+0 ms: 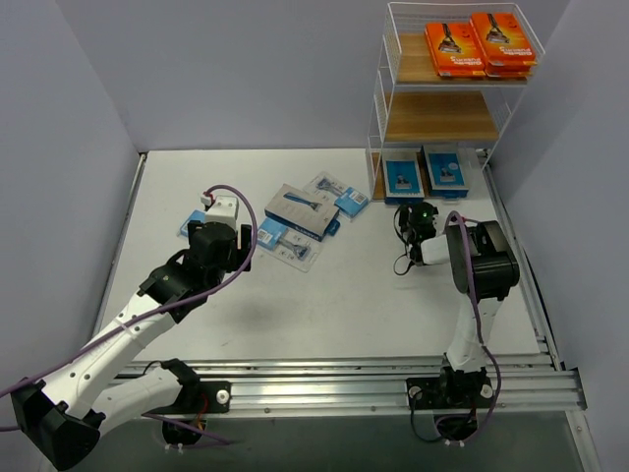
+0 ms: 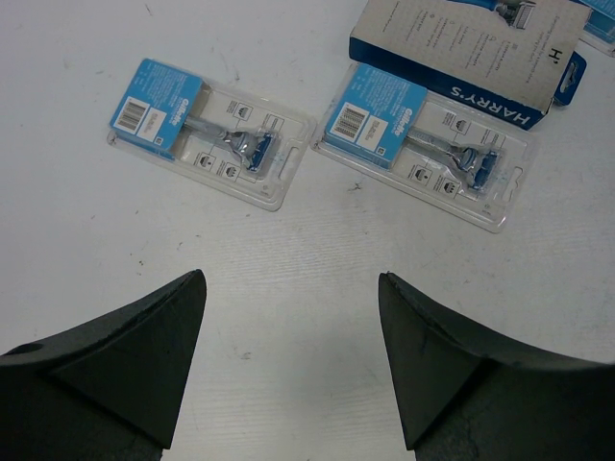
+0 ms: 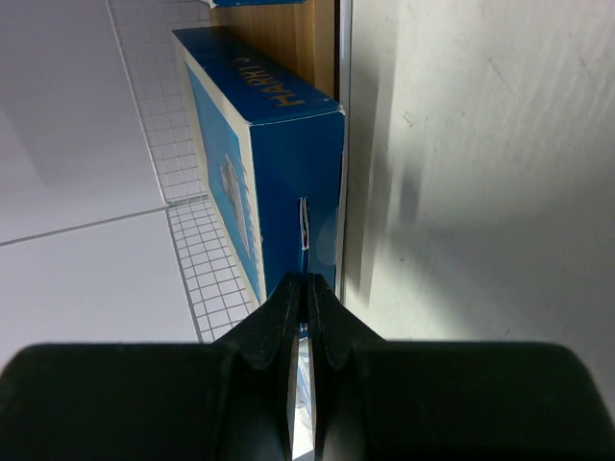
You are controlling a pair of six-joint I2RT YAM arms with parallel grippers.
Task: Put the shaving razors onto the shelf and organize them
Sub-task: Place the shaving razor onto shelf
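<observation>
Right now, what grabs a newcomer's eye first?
Bright orange razor packs on the top tier of the white wire shelf, far right. Mid-table, a loose cluster of blue packs, the open left gripper facing two blister packs. The shut right gripper points at a blue box on the bottom tier.

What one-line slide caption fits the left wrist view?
Left jaws open above two blister razor packs, a blue Harry's box at top right.

Table (image 1: 334, 295) and shelf (image 1: 437, 116) with razor packs (image 1: 303, 210)
</observation>
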